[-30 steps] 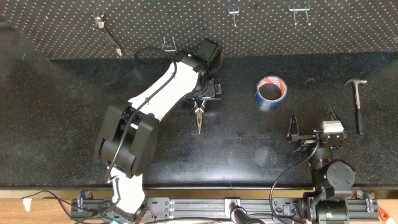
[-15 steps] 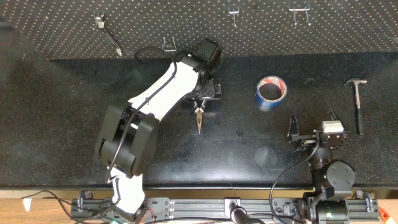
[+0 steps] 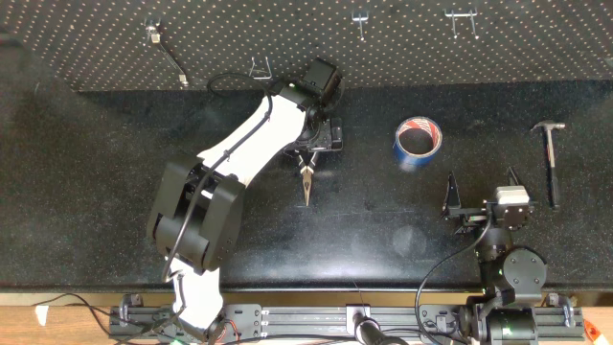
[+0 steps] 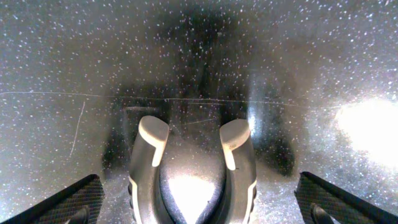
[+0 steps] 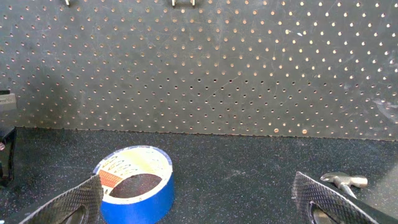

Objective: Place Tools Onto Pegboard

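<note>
A pair of pliers lies on the black table, nose toward the front edge. Its pale grey handles sit between the fingers of my left gripper, which hangs low over them and is open, both fingers well clear of the handles. The blue tape roll stands right of centre and also shows ahead of my right gripper. A hammer lies at the far right, its head and handle plainly visible. My right gripper rests open near the front right, holding nothing.
The pegboard runs along the back, with bare metal hooks. A thin dark tool hangs on it at the left. The table's left half is bare.
</note>
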Motion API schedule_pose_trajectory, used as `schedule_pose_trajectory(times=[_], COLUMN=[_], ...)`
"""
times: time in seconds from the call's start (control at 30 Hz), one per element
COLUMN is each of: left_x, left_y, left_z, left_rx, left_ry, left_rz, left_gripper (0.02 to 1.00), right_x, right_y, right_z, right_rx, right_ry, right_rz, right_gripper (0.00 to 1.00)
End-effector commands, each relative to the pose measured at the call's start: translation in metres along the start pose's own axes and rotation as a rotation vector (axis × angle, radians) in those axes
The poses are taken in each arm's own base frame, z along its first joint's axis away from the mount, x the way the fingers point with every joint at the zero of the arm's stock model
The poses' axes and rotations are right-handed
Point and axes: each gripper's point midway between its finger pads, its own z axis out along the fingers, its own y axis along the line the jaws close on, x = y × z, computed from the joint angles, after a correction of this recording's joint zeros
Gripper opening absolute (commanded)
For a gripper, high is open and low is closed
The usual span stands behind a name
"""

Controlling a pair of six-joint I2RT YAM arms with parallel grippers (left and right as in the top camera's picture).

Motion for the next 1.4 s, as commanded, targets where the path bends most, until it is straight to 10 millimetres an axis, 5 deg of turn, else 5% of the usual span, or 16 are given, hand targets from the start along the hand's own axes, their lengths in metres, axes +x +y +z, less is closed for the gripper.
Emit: schedule_pose_trajectory(times=[0.03, 1.03, 1.1, 1.23, 1.4], left_x=[0.0013, 0.0014, 0.0014, 0.0015, 0.0018], left_y=[0.0076, 0.0099, 0.0099, 0.0098, 0.0093], left_z=[0.0104, 0.0134, 0.0134, 0.0134, 0.0135], left_rx=[-0.033, -0.048, -0.048, -0.047, -0.044], left_ry=[0.015, 0.016, 0.016, 0.017, 0.018], left_rz=[-0.011, -0.003, -0.003, -0.004, -0.003], left_gripper=[0.996, 0.996, 0.899, 0.511, 0.494], right_x=[0.0012, 0.0012, 0.0012, 0.0012, 0.0012], right_y=[-0.0001, -0.0001, -0.0001, -0.0001, -0.0001], right_z=[-0.0001, -0.0001, -0.0001, -0.0001, -0.0001], right_rx=[0.003, 0.003, 0.003, 0.003, 0.003], right_ry=[0.0, 0.0, 0.0, 0.0, 0.0], right_rz=[-0.011, -0.011, -0.011, -0.011, -0.011], right_gripper=[0.996, 0.996, 0.996, 0.996, 0.996])
